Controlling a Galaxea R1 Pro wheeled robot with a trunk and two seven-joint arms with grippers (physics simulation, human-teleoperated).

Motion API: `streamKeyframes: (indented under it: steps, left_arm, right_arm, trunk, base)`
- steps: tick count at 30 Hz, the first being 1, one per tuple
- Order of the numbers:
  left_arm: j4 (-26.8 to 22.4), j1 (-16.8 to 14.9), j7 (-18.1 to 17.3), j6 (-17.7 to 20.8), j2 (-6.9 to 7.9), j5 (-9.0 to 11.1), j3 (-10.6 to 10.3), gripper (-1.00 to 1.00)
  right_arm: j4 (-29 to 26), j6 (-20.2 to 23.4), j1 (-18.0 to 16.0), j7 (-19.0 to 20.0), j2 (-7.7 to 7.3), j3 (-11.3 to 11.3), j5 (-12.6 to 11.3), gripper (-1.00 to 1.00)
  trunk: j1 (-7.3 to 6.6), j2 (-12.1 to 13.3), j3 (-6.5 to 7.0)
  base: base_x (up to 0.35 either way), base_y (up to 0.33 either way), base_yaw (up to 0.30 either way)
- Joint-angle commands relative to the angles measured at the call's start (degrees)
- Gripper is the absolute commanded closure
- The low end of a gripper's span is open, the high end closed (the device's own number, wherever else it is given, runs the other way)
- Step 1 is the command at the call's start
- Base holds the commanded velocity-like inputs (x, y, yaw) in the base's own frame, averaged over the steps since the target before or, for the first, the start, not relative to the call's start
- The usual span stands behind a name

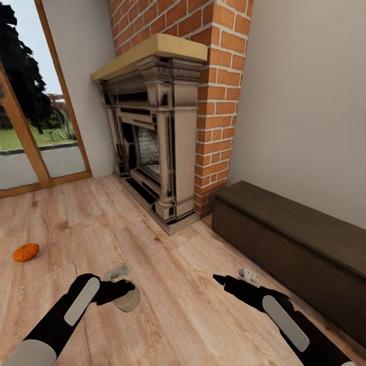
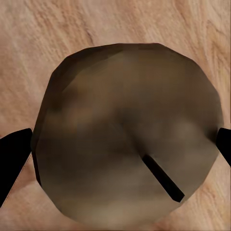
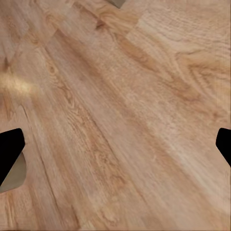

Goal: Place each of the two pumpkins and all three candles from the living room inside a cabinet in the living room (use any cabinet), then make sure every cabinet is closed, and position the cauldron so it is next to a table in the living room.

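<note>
A tan candle (image 1: 127, 301) sits between the fingers of my left gripper (image 1: 122, 291), just above the wooden floor. In the left wrist view the candle (image 2: 127, 134) shows its round top with a black wick, and a black finger (image 2: 12, 161) presses at each side. An orange pumpkin (image 1: 25, 252) lies on the floor far to the left. The long dark-brown cabinet (image 1: 290, 239) stands against the right wall, its front shut. My right gripper (image 1: 223, 280) hovers in front of the cabinet, open and empty, over bare floor (image 3: 115, 154).
A brick chimney with an ornate fireplace (image 1: 152, 137) stands ahead, its plinth jutting onto the floor. A glass door (image 1: 30, 127) with a wooden frame is at the left. Wooden floor (image 1: 168, 264) stretches between the fireplace, cabinet and pumpkin.
</note>
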Motion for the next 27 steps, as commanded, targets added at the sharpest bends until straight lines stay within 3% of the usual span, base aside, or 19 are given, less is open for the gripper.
streamKeyframes:
  steps: [1, 14, 20, 27]
  left_arm:
    - [-0.05, -0.04, 0.63, 0.06, 0.05, 0.56, -0.2, 1.0]
    - [-0.05, -0.04, 0.63, 0.07, 0.3, 0.51, 0.09, 1.0]
    - [-0.05, -0.04, 1.08, 0.01, 0.72, 0.38, 3.77, 1.0]
    - [-0.05, -0.04, 1.05, -0.03, 0.82, 0.14, 4.56, 1.0]
  right_arm:
    - [-0.1, 0.06, -0.03, -0.4, -0.07, 0.12, -0.53, -1.0]
    - [-0.1, 0.07, -0.03, -0.56, 0.01, 0.46, -0.53, -1.0]
    - [-0.07, 0.07, -0.03, -0.58, 0.02, 0.47, -0.53, -1.0]
    - [-0.07, 0.07, -0.03, -0.58, 0.02, 0.52, -0.51, -1.0]
  trunk:
    - [-0.03, -0.01, 0.21]
    - [-0.37, 0.17, 3.55]
    - [-0.52, 0.25, 4.91]
    - [-0.63, 0.3, 5.8]
  base:
    - [0.0, 0.0, 0.26]
    - [0.0, 0.0, 0.272]
    - [0.0, 0.0, 0.287]
    - [0.0, 0.0, 0.29]
